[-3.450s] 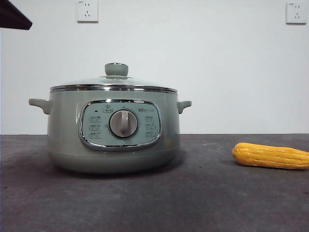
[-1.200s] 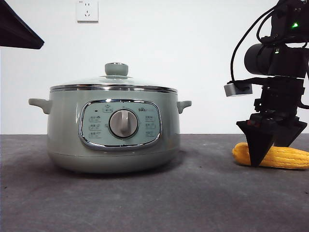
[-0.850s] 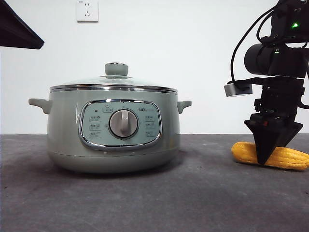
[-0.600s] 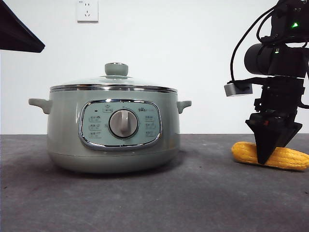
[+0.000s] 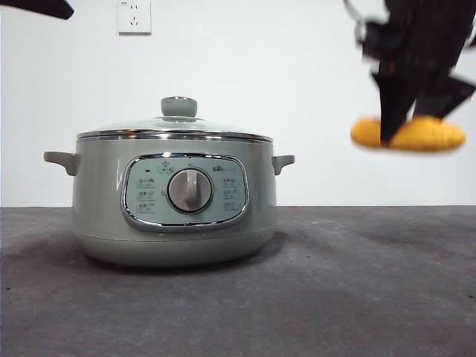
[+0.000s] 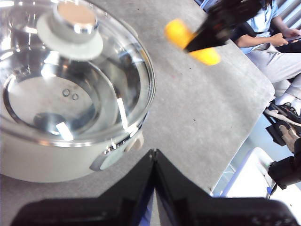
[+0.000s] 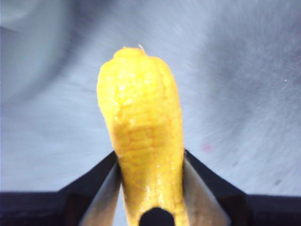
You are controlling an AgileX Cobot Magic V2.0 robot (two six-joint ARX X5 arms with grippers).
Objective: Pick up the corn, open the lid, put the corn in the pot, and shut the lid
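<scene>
Front view: my right claw [image 5: 405,130] grips corn [image 5: 431,134] aloft, upper right; lid [image 5: 175,128] still covers pot [image 5: 97,201]; left claw [image 6: 154,157] closed, waiting.

The left hand [image 6: 154,157] has its two black jaws pressed together, hanging above the counter [image 6: 197,108] just beside the pot [image 6: 51,160]. The glass lid [image 6: 94,94] sits closed on the pot, its knob [image 6: 70,28] upright. Beyond the pot, the other hand [image 6: 221,21] grips the corn [image 6: 181,35] clear of the counter.
</scene>
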